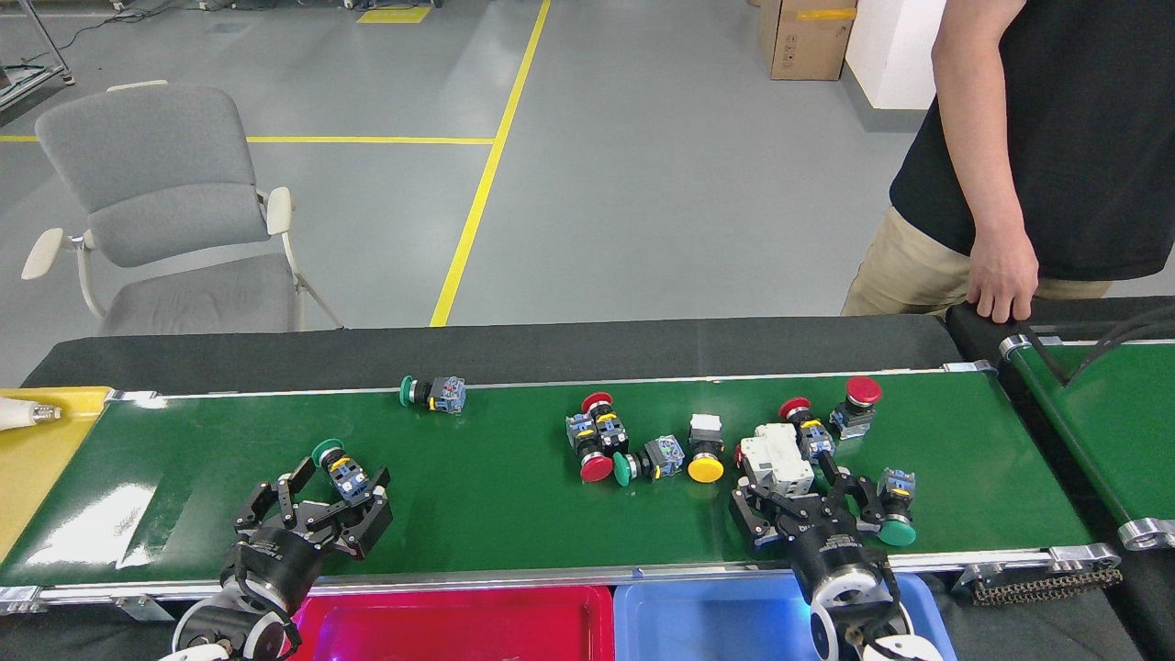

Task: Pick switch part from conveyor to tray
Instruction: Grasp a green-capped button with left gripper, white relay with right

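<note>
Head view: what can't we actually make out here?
- Red tray and blue tray: cut off by the bottom edge.
- White breaker: near side hidden by the right gripper.
- Object on the yellow tray: cut off by the left edge.
- Switch labels: too small.
</note>
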Controlling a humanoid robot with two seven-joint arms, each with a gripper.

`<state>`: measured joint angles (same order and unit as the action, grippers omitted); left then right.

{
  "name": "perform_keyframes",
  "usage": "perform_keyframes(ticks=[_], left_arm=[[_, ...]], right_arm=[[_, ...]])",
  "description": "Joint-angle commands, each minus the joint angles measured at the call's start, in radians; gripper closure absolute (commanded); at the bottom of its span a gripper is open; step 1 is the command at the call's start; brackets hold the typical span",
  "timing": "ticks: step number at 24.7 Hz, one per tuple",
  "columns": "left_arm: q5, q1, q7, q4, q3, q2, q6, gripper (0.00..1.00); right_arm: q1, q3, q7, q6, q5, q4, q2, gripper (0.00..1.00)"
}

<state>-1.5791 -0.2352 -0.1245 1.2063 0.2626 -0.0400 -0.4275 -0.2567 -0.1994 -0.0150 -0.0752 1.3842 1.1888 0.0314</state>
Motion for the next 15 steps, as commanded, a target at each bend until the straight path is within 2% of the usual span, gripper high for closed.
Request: perform_keyframes(ticks=[1,2,3,7,9,11,13,14,15], left_arm=[[-0.001,-0.024,0.009,-0.022,0.0,-0.008,0.053,0.33],[-0.001,-0.026,0.011,-0.031,0.0,-0.009,0.058,0.45],[0.001,-0.026,0.013,-0.036,0.001,-0.009,0.059,0.57],[0.01,-0.021,0.016,-0.044,0.012,-0.011,0.061,0.8],[0.014,-0.01,0.017,-0.033,0.013,-0.008,0.059,0.86],[0.042,0.007,0.022,0.001,0.013,-0.011,0.052,0.9],[0.068,0.073,0.04,0.084,0.0,-0.015,0.03,0.94],[0.07,0.117,0.048,0.137,0.0,-0.02,-0.005,0.94],[0.071,0.165,0.049,0.208,0.0,-0.021,-0.065,0.94]], right_arm=[[-0.024,-0.028,0.003,-0.029,-0.001,0.0,-0.004,0.59],[-0.024,-0.037,0.001,-0.028,-0.002,0.002,-0.007,0.73],[-0.024,-0.038,0.001,-0.026,-0.005,0.003,-0.01,0.82],[-0.012,-0.041,0.006,-0.017,-0.011,0.041,-0.01,0.91],[0.019,-0.043,0.007,0.006,-0.011,0.12,-0.024,0.91],[0.117,-0.041,0.01,0.052,-0.013,0.259,-0.07,0.9],[0.246,-0.041,0.012,0.114,-0.013,0.403,-0.093,0.86],[0.304,-0.043,0.012,0.147,-0.013,0.457,-0.096,0.8],[0.367,-0.041,0.012,0.192,-0.013,0.506,-0.096,0.68]])
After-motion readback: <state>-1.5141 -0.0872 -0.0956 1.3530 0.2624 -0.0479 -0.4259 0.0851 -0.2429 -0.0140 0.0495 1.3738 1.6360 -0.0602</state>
